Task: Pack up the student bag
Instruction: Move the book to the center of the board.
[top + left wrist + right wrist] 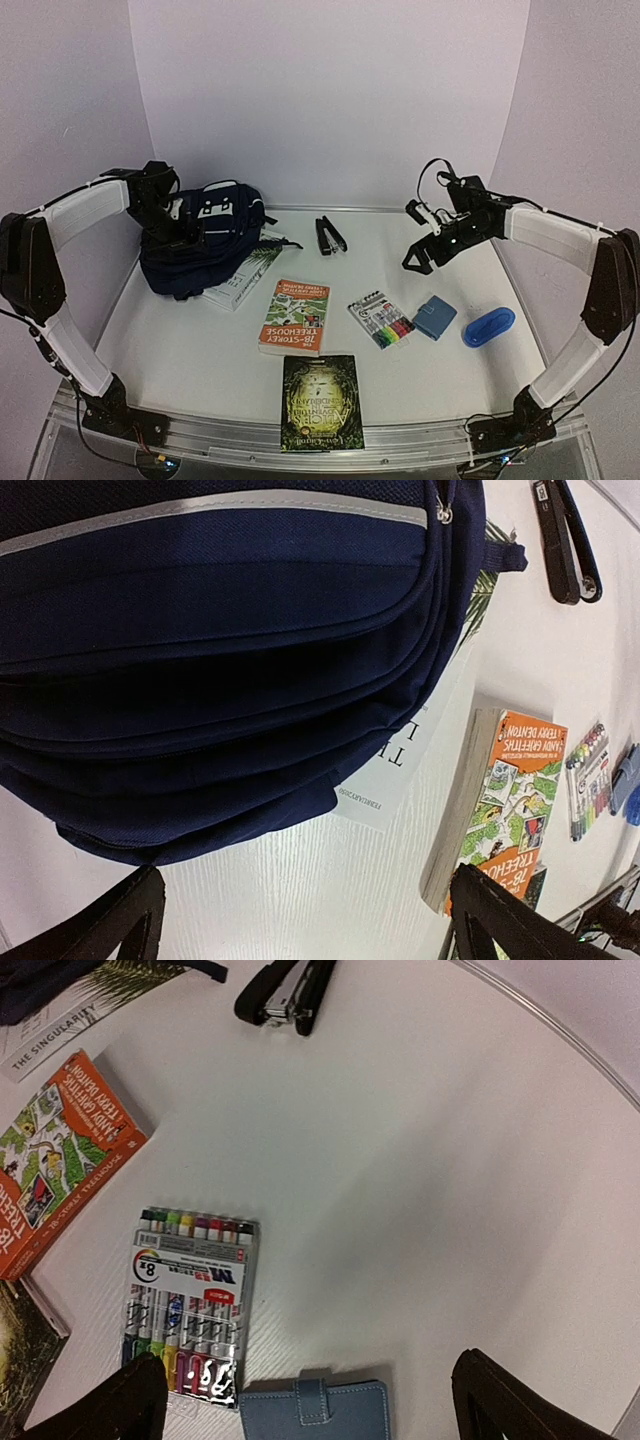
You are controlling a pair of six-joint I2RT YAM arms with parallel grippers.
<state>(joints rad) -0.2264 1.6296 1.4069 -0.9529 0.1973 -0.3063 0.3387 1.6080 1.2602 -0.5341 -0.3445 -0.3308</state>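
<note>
We found the student bag [200, 240] lying at the far left of the table [190, 350], partly covering a white book [243, 282]. Our left gripper [305, 920] hovered over the bag, fingers spread wide and empty. An orange book [297, 316] lay nearby. Our right gripper [305, 1400], equally spread and empty, hung above the marker pack [190, 1305] and the blue pouch [315, 1410].

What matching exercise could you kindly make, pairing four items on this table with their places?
Items:
1. black hinged stapler
2. white paperback book
3. dark green rectangular book
4. blue oval plastic case

Places:
A. nearest the arm bases
B. partly under the navy-blue fabric backpack
C. farthest right
D. far side, centre

Pairs: 1-D, 2-B, 3-A, 4-C.
</note>
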